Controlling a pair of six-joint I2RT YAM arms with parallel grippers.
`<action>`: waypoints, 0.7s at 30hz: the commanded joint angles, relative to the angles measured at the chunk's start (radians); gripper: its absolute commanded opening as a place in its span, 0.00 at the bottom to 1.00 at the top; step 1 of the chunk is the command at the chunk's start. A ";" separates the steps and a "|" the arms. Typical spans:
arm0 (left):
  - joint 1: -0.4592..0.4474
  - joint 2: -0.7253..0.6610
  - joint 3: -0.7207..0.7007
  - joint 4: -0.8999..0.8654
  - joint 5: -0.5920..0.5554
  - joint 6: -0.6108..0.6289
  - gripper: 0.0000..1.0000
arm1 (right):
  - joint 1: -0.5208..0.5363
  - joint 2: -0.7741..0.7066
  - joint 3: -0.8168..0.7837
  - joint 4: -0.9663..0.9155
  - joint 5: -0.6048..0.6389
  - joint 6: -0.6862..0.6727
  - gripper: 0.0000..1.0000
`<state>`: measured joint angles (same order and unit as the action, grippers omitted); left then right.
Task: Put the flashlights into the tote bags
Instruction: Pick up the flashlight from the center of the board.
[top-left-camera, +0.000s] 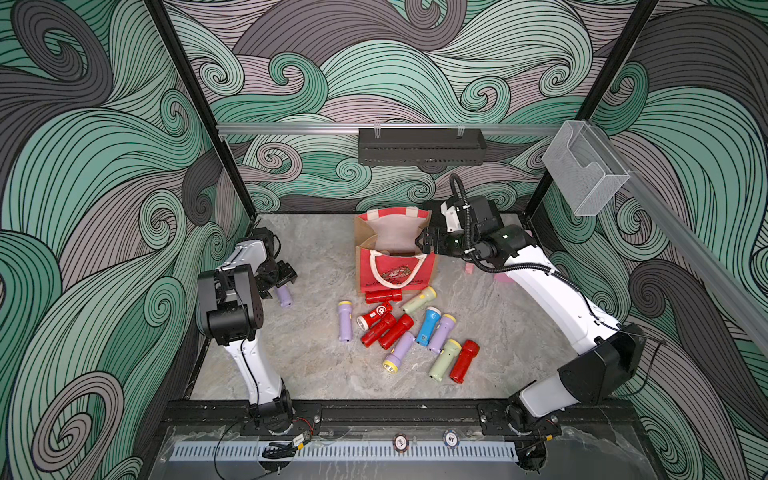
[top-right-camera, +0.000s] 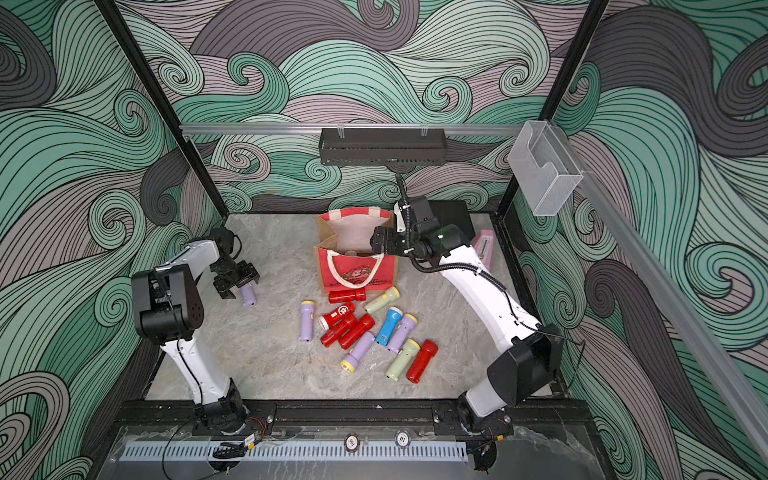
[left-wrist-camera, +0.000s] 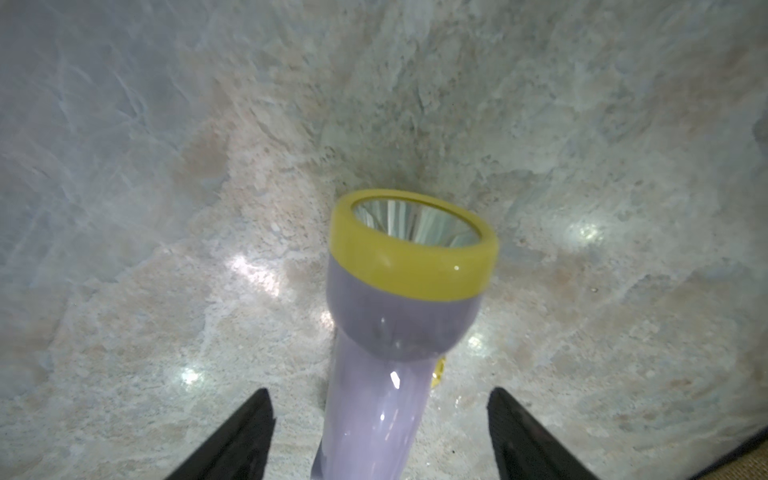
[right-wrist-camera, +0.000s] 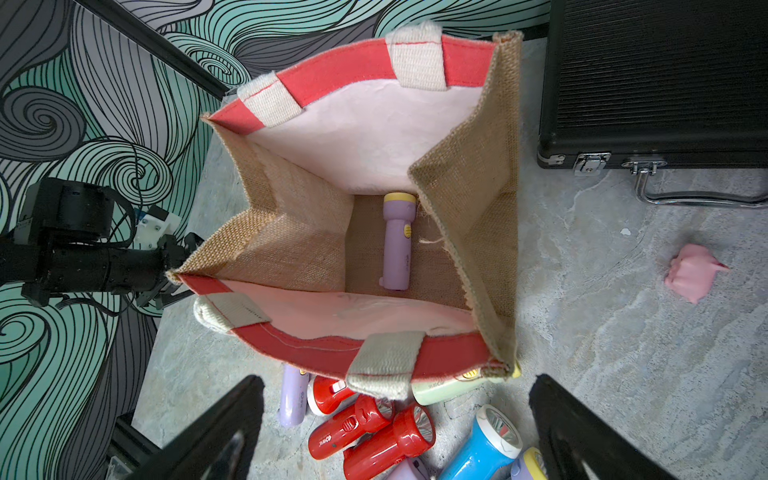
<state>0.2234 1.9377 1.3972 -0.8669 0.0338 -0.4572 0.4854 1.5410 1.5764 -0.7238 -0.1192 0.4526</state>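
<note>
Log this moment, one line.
left gripper: open, straddling lilac flashlight on table | right gripper: open, empty, above tote bag | inside: second lilac flashlight | flashlight pile: on table

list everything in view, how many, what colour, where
boxy jute tote bag: one, red and tan, standing open, rear centre
yellow-rimmed plastic flashlight: one, lilac, lying inside the bag
second plastic flashlight: one, lilac, left side, between the jaws
loose flashlights: eleven; five red, three lilac, two pale green, one blue; heaped before the bag
black hard case: one, rear right
pink metronome: one, beside the case
pink crumpled scrap: one, right of bag
left gripper: open, straddling that flashlight
right gripper: open, empty, above the bag
</note>
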 joint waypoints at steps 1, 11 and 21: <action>0.007 0.024 -0.009 0.018 0.004 0.009 0.78 | 0.007 -0.009 0.024 -0.011 0.017 0.003 1.00; 0.005 0.075 -0.001 0.022 0.008 0.001 0.68 | 0.007 -0.013 0.018 -0.009 0.032 0.005 1.00; 0.003 0.069 -0.040 0.032 -0.004 -0.006 0.53 | 0.002 -0.026 -0.004 -0.007 0.063 0.018 0.99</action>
<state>0.2234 2.0048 1.3884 -0.8417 0.0257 -0.4595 0.4850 1.5410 1.5757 -0.7227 -0.0837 0.4553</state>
